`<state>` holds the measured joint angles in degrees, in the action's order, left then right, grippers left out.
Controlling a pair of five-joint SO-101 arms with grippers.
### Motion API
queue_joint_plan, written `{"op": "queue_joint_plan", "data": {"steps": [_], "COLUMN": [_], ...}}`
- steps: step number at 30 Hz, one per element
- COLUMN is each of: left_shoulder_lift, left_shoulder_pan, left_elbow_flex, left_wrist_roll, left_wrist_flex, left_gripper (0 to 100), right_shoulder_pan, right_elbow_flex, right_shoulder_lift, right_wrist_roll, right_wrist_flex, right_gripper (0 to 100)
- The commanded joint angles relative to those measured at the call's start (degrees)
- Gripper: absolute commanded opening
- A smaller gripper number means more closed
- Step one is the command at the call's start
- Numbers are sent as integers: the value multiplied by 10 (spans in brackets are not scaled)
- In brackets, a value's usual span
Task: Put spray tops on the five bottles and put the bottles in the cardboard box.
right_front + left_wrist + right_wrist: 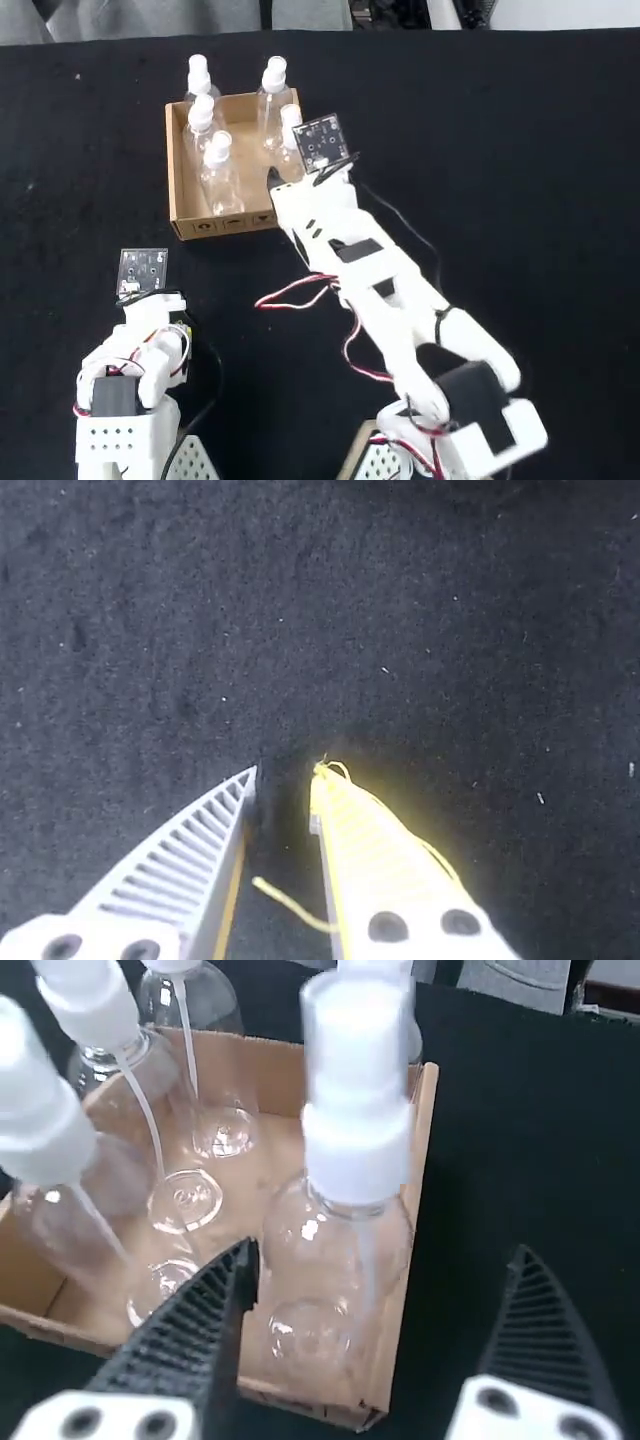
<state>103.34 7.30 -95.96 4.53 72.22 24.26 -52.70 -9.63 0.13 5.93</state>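
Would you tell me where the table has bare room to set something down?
Bare table right of the box and right arm; also left of the box, beyond the left arm. Crowded: the box, five bottles, right gripper at its wall.

- Your table's covered by a black cloth (520,150), speckled with pale lint (385,670).
- Grey fabric (150,15) lies along your table's far edge.
- A white surface (560,12) sits beyond the far right corner.

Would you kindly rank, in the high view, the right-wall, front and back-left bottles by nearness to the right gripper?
1. Right-wall bottle, at the box's right edge.
2. Front bottle, near the front wall.
3. Back-left bottle, at the far left.
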Motion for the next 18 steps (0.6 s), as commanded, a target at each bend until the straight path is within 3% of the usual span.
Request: {"op": "queue_joint_plan", "data": {"steps": [1, 18], "left_shoulder_lift": [4, 4], "left_shoulder_pan": [2, 2], "left_elbow_flex": [-15, -15], "left_wrist_roll": [4, 4], "left_wrist_flex": [3, 3], "left_gripper": [80, 80], "right_shoulder_pan": [-3, -3], "right_elbow_flex": [-10, -88], "right_shoulder_lift": [-59, -183], "right_wrist_roll": [-3, -3], "right_wrist_flex": [-4, -5], "right_gripper": [322, 322]}}
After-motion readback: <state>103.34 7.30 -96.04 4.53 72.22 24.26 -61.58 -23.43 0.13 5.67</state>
